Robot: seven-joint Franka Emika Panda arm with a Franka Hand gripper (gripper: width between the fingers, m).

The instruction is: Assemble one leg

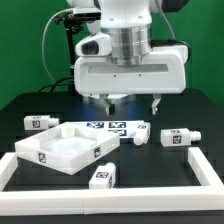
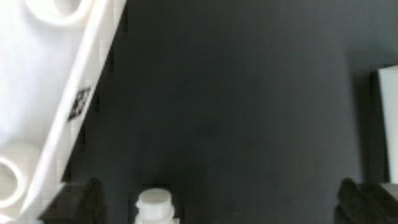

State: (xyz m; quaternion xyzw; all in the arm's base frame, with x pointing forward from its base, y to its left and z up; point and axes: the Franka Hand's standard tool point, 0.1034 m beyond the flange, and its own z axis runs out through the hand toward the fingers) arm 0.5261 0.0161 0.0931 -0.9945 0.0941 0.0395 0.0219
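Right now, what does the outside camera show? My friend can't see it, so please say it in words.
A white robot arm hangs over a black table, its jaws open and empty. Below it lie a big white square panel, a marker board and four small white legs scattered around them.

A plain green wall (image 1: 30, 50) fills the background. Before it lies a matte black tabletop (image 1: 150, 165), bordered at its near edge by a low white rail (image 1: 60, 197). Lighting is even.
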